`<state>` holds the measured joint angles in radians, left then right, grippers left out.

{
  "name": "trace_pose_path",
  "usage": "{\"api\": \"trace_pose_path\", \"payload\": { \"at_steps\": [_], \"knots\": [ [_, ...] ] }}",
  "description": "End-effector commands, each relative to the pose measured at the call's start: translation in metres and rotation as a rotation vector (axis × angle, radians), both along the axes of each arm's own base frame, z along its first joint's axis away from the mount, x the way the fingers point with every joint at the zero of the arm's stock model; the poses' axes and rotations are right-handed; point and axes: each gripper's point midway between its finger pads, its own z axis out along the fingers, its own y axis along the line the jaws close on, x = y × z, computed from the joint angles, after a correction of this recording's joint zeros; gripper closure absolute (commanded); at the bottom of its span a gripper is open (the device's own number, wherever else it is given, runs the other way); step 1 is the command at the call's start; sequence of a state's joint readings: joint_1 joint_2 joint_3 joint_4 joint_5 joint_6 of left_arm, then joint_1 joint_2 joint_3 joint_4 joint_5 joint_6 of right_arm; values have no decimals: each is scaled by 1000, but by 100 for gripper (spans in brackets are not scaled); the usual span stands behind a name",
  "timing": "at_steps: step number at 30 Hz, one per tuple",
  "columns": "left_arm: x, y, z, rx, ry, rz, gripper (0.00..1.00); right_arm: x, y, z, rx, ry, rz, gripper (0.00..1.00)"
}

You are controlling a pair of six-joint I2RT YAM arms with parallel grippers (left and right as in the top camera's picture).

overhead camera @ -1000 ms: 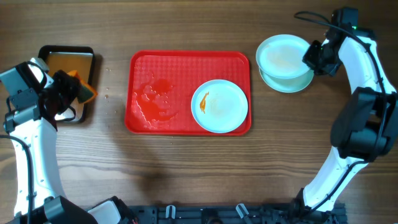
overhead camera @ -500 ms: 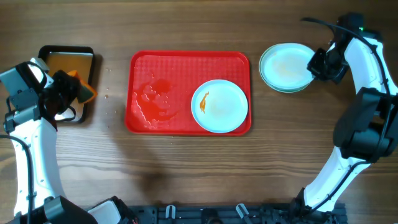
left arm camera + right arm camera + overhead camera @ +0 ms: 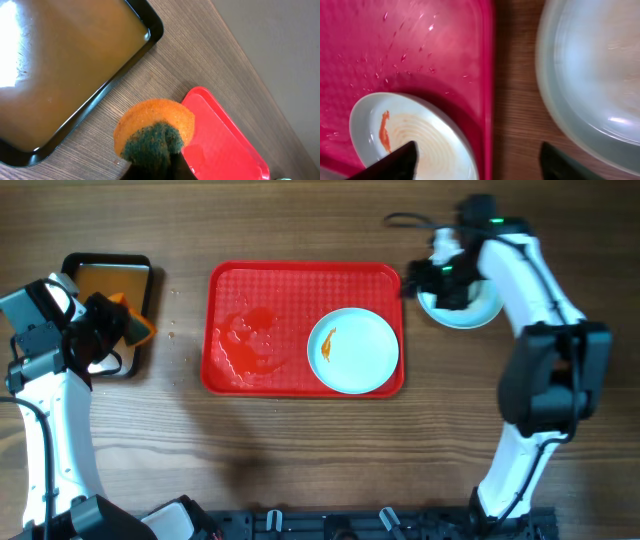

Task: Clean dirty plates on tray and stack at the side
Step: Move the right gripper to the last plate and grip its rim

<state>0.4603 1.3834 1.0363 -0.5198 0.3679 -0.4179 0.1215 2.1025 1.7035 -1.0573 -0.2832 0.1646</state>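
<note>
Count: 1 red tray point(image 3: 260, 290). 3 white plates: 1 smeared plate point(image 3: 352, 351) on its right half, stack point(image 3: 600, 65) of apparently 2 far right. 1 black pan point(image 3: 105, 258), 1 orange sponge point(image 3: 135, 326), both left.

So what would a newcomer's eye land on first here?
The red tray mid-table dominates, with one white plate bearing an orange smear on its right half and a wet orange patch on its left. At far left, the left gripper holds an orange-and-green sponge beside a black pan of brownish water; stacked plates sit right of the tray.
</note>
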Motion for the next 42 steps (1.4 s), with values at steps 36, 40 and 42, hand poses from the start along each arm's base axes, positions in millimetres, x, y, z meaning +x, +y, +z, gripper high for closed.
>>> {"api": "trace_pose_path", "payload": {
  "at_steps": [36, 40, 42],
  "knots": [
    [0, 1, -3, -7, 5, 5, 96, -70, 64, -56, -177, 103, 128, 65],
    [2, -2, -2, -5, -2, -3, 96, -48, 90, -34, -57, 38, 133, 95],
    [8, -16, 1, -11, -18, -47, 96, -39, 108, -25, 9, -6, 144, 96]
  ]
}}
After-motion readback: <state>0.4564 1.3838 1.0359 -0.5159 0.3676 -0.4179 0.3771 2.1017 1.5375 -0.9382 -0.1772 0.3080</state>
